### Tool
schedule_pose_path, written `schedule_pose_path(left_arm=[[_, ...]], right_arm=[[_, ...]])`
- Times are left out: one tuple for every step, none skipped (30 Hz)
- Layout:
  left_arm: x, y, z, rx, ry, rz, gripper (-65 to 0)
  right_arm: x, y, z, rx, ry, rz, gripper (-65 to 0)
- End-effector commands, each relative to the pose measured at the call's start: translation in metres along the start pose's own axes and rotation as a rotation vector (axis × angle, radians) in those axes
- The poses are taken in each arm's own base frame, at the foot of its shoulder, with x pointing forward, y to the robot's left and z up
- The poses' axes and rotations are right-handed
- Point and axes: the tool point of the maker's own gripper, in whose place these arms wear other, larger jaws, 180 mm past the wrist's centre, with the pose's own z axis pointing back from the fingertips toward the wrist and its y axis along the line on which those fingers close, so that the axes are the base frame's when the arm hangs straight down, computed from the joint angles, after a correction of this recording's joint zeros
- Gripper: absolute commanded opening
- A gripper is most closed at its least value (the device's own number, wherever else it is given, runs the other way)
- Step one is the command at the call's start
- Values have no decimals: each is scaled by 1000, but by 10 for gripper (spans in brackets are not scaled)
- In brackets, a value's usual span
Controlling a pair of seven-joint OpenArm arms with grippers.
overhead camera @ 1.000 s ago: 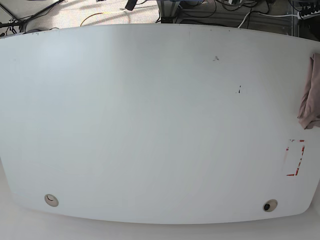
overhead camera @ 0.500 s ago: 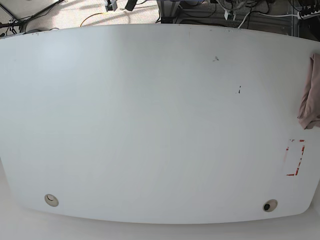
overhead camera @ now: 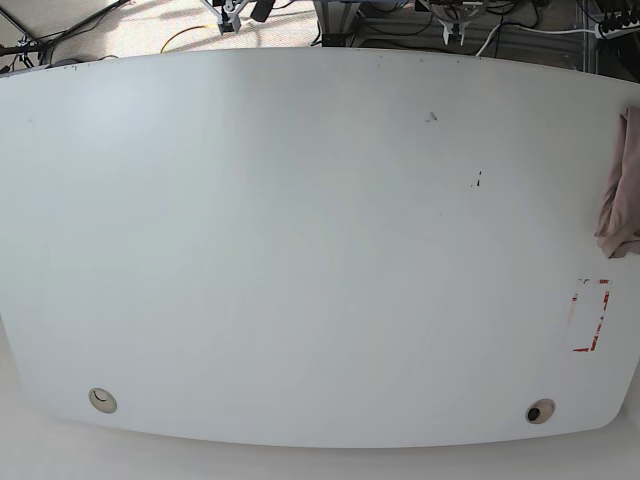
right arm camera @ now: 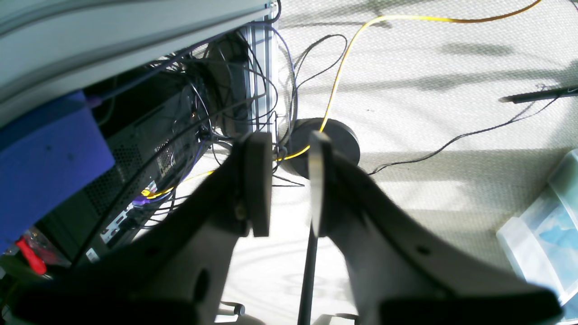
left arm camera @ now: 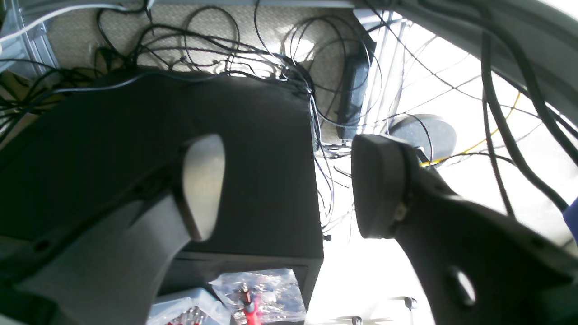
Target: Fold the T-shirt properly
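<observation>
The mauve-pink T-shirt [overhead camera: 621, 190] lies bunched at the far right edge of the white table [overhead camera: 300, 250], partly cut off by the frame. It does not show in either wrist view. My left gripper [left arm camera: 289, 185] is wide open and empty, hanging over the floor cables behind the table; its tip shows at the top of the base view [overhead camera: 452, 14]. My right gripper [right arm camera: 286, 180] is empty, its jaws a narrow gap apart, also over the floor; its tip shows at the top left of the base view [overhead camera: 228, 10]. Both are far from the T-shirt.
A red tape mark [overhead camera: 590, 315] and two round holes [overhead camera: 101, 400] [overhead camera: 540, 411] are on the table. Behind it are a black case [left arm camera: 180, 135], tangled cables, a blue box [right arm camera: 45, 158], a round black base [right arm camera: 334, 144] and a clear bin [right arm camera: 542, 234].
Both gripper tips have come into the base view at the top, beyond the table's far edge. The T-shirt has not moved.
</observation>
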Motion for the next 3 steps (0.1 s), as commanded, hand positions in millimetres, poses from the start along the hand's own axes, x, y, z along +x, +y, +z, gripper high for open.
schedule_pose_path(left_arm=[[-3, -1, 0, -1, 2, -24, -246], [-3, -3, 0, -4, 4, -46, -246], [-3, -5, 0, -9, 5, -65, -246]], right_arm=[[-6, -2, 1, -1, 7, 3, -512], [-5, -2, 1, -1, 5, 3, -512], [0, -2, 1, -1, -2, 4, -512]])
